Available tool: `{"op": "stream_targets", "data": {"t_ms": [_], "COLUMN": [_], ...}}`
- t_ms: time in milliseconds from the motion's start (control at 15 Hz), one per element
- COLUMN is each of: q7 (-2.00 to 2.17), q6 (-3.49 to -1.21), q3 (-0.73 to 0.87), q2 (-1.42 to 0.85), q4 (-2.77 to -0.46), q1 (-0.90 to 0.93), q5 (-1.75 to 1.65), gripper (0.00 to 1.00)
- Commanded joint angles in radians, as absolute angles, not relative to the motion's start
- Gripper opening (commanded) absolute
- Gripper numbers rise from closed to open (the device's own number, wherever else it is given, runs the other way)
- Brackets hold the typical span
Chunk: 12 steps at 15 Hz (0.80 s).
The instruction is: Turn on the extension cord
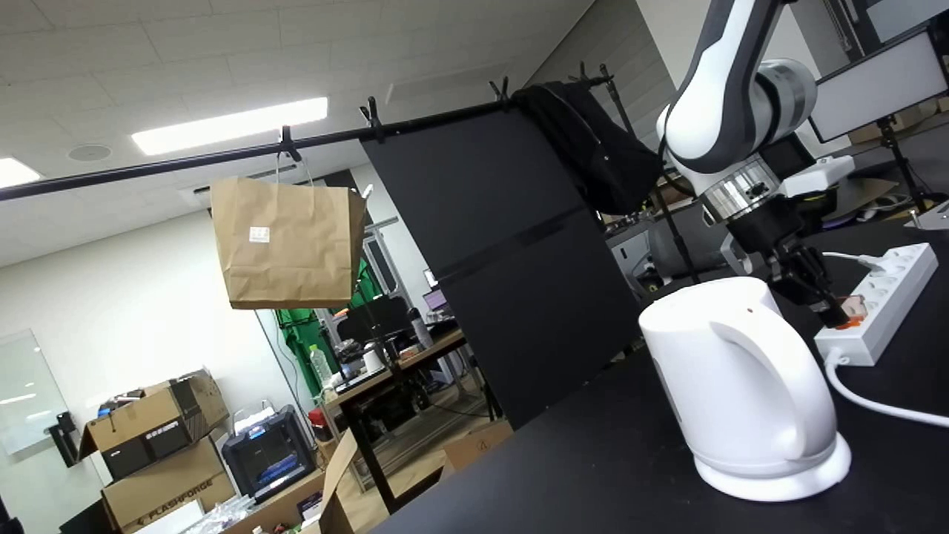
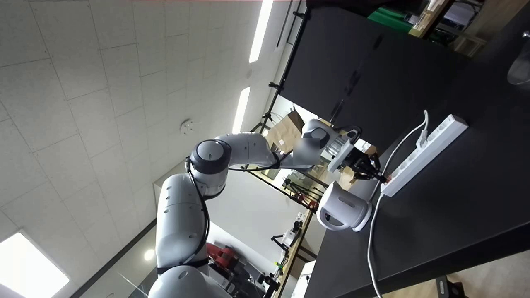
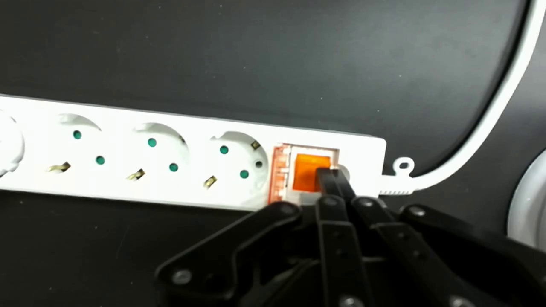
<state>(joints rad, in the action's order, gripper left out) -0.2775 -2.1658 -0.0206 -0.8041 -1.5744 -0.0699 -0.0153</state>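
The extension cord is a long white power strip lying on the black table, seen in both exterior views (image 1: 893, 315) (image 2: 424, 159) and across the wrist view (image 3: 198, 147). Its orange switch (image 3: 303, 175) sits at the cable end, beside a raised clear reddish cover (image 3: 278, 175). My gripper (image 3: 332, 172) is shut and empty, its two fingertips together over the switch's right edge, hiding that part. In both exterior views the gripper (image 1: 836, 317) (image 2: 382, 179) points down at the switch end. Whether the tips press the switch cannot be told.
A white kettle (image 1: 726, 386) stands close beside the strip and gripper; its edge shows in the wrist view (image 3: 527, 209). The strip's white cable (image 3: 477, 147) curves away past the kettle. A white plug (image 2: 422, 138) sits in a socket toward the strip's far end.
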Motion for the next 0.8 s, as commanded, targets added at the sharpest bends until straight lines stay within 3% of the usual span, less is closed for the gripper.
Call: {"op": "stream_targets", "data": {"t_ms": [0, 733], "q7": [-0.284, -0.274], "q6": [-2.172, -2.171], "q3": [-0.03, -0.024], "q2": [-0.801, -0.784], "q4": [-1.578, -1.596], "q1": [-0.083, -0.081], "q5": [-0.015, -0.02], "gripper": [0.0, 0.0]}}
